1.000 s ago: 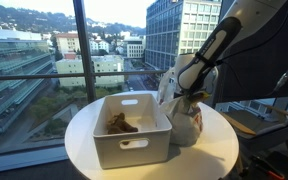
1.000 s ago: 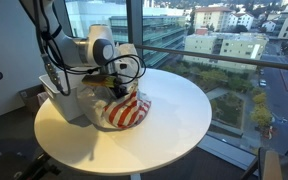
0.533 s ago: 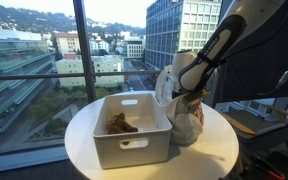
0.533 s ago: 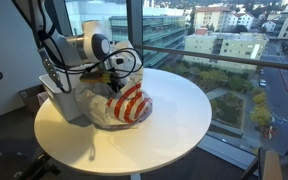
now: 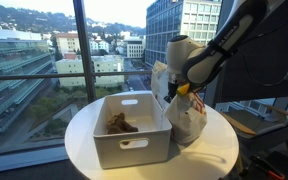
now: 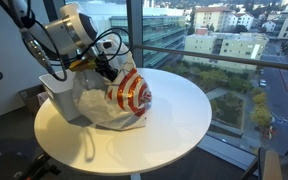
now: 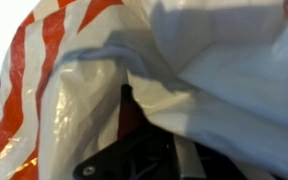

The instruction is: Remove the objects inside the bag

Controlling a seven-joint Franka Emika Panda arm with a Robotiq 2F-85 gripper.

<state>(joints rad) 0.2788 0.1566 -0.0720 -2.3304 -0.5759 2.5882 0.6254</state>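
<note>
A white plastic bag with red stripes (image 5: 187, 118) stands on the round white table, next to the white bin. It also shows in an exterior view (image 6: 124, 95), where its top is pulled up and taut. My gripper (image 5: 181, 90) (image 6: 108, 70) is at the top of the bag, shut on the plastic, holding it raised. In the wrist view the bag (image 7: 84, 70) fills the frame and covers most of my gripper (image 7: 134, 120); one dark finger (image 7: 125, 100) shows under the film. What is inside the bag is hidden.
The white bin (image 5: 134, 150) holds brown objects (image 5: 121, 123) and stands between the bag and the table's edge; it is partly visible behind the bag in an exterior view (image 6: 54, 85). The round table (image 6: 174, 110) stands by large windows.
My gripper has risen and pulled the top of the bag up with it. The bag now stands taller and more stretched. The bin has not moved.
</note>
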